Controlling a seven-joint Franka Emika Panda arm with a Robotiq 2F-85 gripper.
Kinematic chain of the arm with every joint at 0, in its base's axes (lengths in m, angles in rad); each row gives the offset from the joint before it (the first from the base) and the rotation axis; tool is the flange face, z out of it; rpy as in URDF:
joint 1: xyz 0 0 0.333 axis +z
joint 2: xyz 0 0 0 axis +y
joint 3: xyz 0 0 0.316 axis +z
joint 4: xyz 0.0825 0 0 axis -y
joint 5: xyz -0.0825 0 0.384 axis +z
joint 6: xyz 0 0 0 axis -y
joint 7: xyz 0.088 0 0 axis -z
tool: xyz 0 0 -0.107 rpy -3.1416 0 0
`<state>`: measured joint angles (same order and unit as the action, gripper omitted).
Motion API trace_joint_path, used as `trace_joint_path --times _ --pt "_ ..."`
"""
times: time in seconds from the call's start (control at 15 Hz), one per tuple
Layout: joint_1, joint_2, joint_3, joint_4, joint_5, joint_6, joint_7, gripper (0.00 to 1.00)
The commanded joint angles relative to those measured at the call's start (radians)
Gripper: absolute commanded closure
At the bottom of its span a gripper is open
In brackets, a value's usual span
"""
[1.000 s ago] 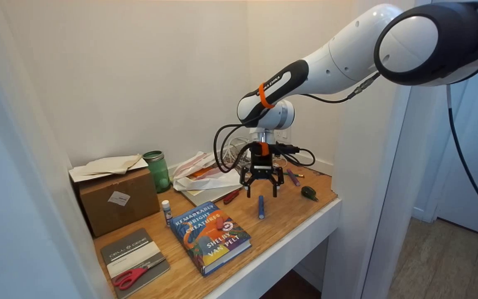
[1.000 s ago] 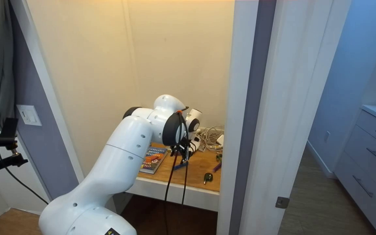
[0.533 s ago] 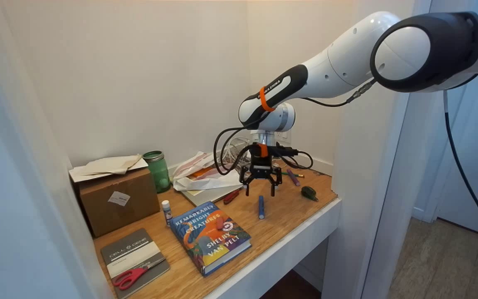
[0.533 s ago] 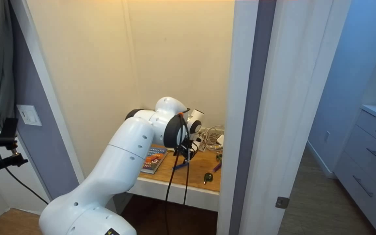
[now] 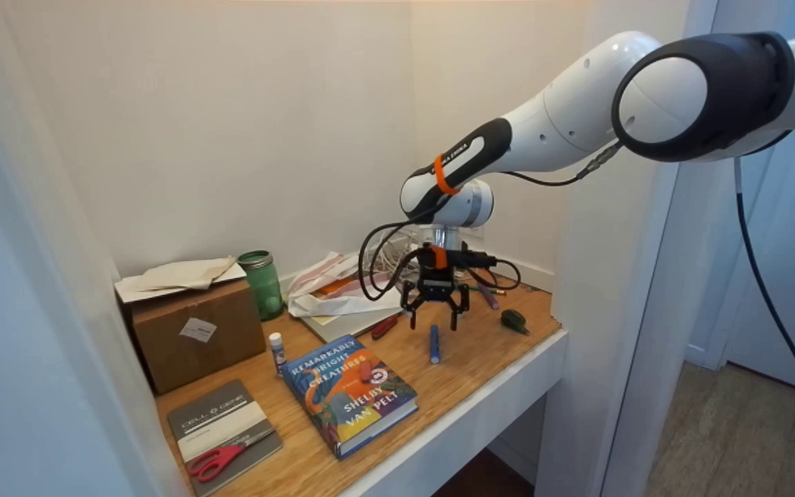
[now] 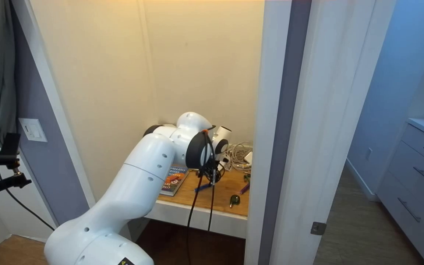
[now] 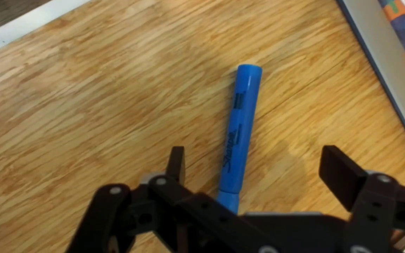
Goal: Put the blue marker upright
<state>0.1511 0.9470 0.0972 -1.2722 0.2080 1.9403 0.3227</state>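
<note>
The blue marker (image 5: 435,345) lies flat on the wooden desk in both exterior views (image 6: 203,187). In the wrist view the marker (image 7: 240,133) runs nearly up and down the picture, with dark lettering on its side. Its lower end is hidden behind the gripper's body. My gripper (image 5: 433,324) is open and empty, and stands above the desk just behind the marker. In the wrist view the open fingers (image 7: 253,158) stand either side of the marker, which is nearer the left finger. In an exterior view cables partly hide the gripper (image 6: 212,175).
A blue-covered book (image 5: 350,393) lies left of the marker. A dark green lump (image 5: 513,321) and a purple marker (image 5: 487,295) lie to the right. A red object (image 5: 384,327) and a plastic bag (image 5: 342,304) lie behind. The desk's front edge (image 5: 466,428) is near.
The arm has come down a little, and the gripper has shifted slightly right in an exterior view. The blue marker has not moved. The fingers stay open.
</note>
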Motion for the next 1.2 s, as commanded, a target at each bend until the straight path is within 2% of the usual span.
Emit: trace_joint_path --times 0.0,0.07,0.27,0.33,0.4,0.53,0.6,0.67,0.73,0.8,0.93,1.0,1.07,1.13 --pt "-0.004 0.018 -0.002 0.013 0.025 0.032 0.004 0.30" --pt "-0.008 0.019 0.001 0.011 0.028 0.038 -0.001 0.30" --pt "-0.009 0.024 -0.001 0.011 0.025 0.045 0.003 0.53" --pt "-0.009 0.025 -0.002 0.011 0.025 0.045 0.004 0.51" --pt "-0.008 0.026 -0.003 0.012 0.024 0.045 0.007 0.18" --pt "-0.008 0.030 -0.004 0.014 0.023 0.043 0.009 0.19" --pt "-0.009 0.029 -0.005 0.012 0.023 0.043 0.008 0.12" --pt "-0.010 0.030 -0.005 0.011 0.024 0.043 0.007 0.35" --pt "-0.010 0.030 -0.006 0.011 0.023 0.042 0.007 0.51" --pt "-0.011 0.030 -0.007 0.010 0.023 0.042 0.007 0.53" --pt "-0.012 0.032 -0.008 0.009 0.023 0.041 0.007 0.68" --pt "-0.009 0.033 -0.014 0.008 0.017 0.039 0.014 0.59" --pt "-0.007 0.035 -0.020 0.010 0.012 0.034 0.020 0.31" --pt "-0.010 0.037 -0.022 0.008 0.014 0.034 0.022 0.33"
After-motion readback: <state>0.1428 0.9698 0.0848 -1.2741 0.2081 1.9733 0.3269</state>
